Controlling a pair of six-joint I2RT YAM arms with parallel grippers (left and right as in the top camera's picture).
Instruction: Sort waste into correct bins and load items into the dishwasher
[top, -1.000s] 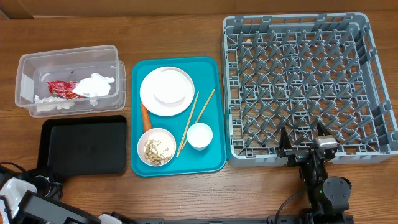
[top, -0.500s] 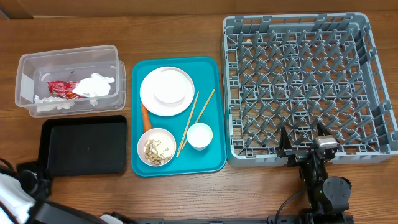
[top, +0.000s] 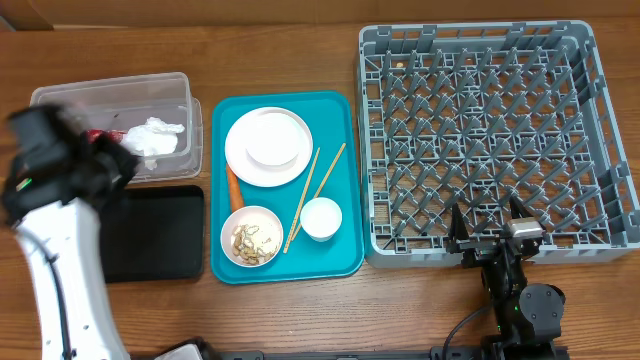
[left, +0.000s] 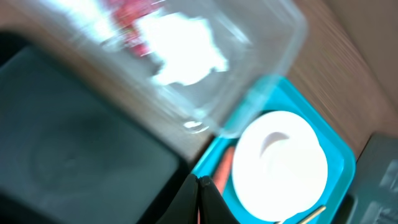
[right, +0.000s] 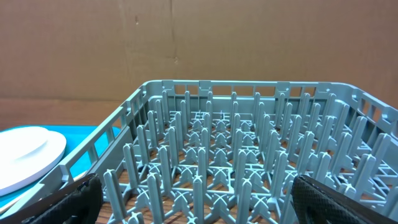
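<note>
The left claw (left: 199, 185) is pictured pinched fully shut with nothing held, poised over the near edge of the clear plastic tub, by the black tray (top: 165, 240). Its arm is blurred in the overhead view. The clear plastic tub (left: 273, 37) is seen just ahead of the fingertips, with the crumpled white tissue (top: 157, 136) and the red wrapper (left: 134, 14) lying inside it. The small orange carrot (top: 233, 188) is found just beside the tips, on the teal tray, and the white round plate (top: 268, 146) is set beyond it, toward the right arm's side. Between the two claws, on the same tray, are a white bowl (top: 251, 236) holding beige food scraps (top: 246, 241), a small white cup (top: 321, 218) and a pair of wooden chopsticks (top: 310, 195) laid slantwise. The right claw (top: 485, 215) is shown spread as wide as it goes and empty, held at the near edge of the grey dish rack (top: 480, 130). The rack's rows of upright pegs stretch away in front of it, and the plate's rim is glimpsed off to its left.
</note>
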